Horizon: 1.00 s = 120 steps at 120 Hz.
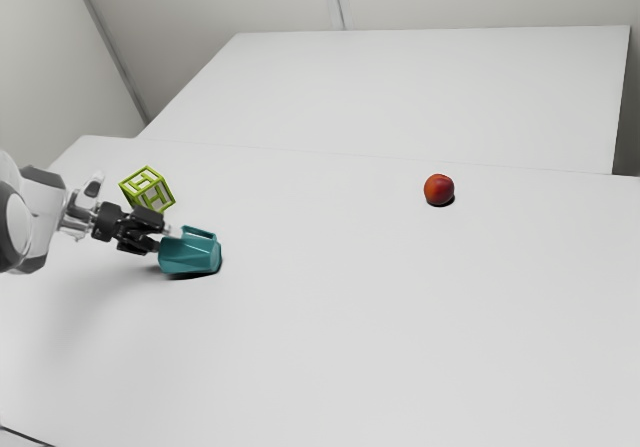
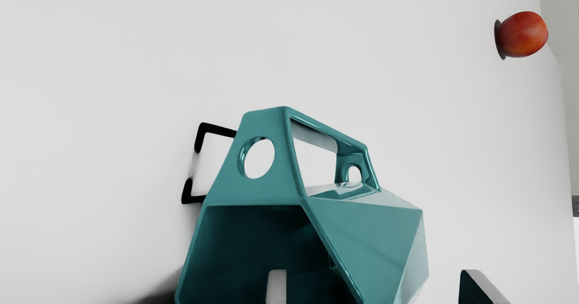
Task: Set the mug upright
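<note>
In the exterior view the black gripper is at the mouth end of the teal faceted mug, which lies on its side on the table. The mug's mouth faces the exterior view's left, toward my hand, and its handle points up. In the wrist view my gripper stands open, its fingers wide apart. One fingertip overlaps the dark mouth of the mug; the other is out beyond the mug's side wall. Whether the first finger is inside the mouth or just before it, I cannot tell.
A yellow-green open-frame cube sits close behind the gripper and mug in the exterior view. A red-orange peach rests far off toward that view's right; the wrist view also has the peach. Both stand on the white table.
</note>
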{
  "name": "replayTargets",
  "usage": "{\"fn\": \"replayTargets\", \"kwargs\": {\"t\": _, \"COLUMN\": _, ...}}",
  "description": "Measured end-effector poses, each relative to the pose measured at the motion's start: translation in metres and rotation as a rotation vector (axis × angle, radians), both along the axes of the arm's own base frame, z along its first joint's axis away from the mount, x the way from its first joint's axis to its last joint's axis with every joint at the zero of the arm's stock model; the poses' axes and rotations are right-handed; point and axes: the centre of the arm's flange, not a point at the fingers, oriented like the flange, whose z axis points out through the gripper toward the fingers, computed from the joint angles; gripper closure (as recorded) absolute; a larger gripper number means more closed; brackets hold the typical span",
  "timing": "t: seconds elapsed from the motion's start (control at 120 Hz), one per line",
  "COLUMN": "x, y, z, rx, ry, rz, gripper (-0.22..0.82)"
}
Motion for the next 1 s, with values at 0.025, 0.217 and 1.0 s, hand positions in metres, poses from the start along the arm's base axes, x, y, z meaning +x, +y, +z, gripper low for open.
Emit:
{"fn": "replayTargets", "kwargs": {"t": 0.025, "x": 0.000, "y": -0.001, "z": -0.001, "rx": -0.002, "ry": -0.001, "rz": 0.000, "gripper": 0.28}}
{"fn": "replayTargets", "kwargs": {"t": 0.217, "x": 0.001, "y": -0.006, "z": -0.006, "rx": -0.011, "ry": -0.009, "rz": -0.003, "gripper": 0.38}}
{"fn": "replayTargets", "kwargs": {"t": 1.0, "x": 0.039, "y": -0.066, "z": 0.042, "rx": -0.016, "ry": -0.139, "rz": -0.116, "gripper": 0.74}}
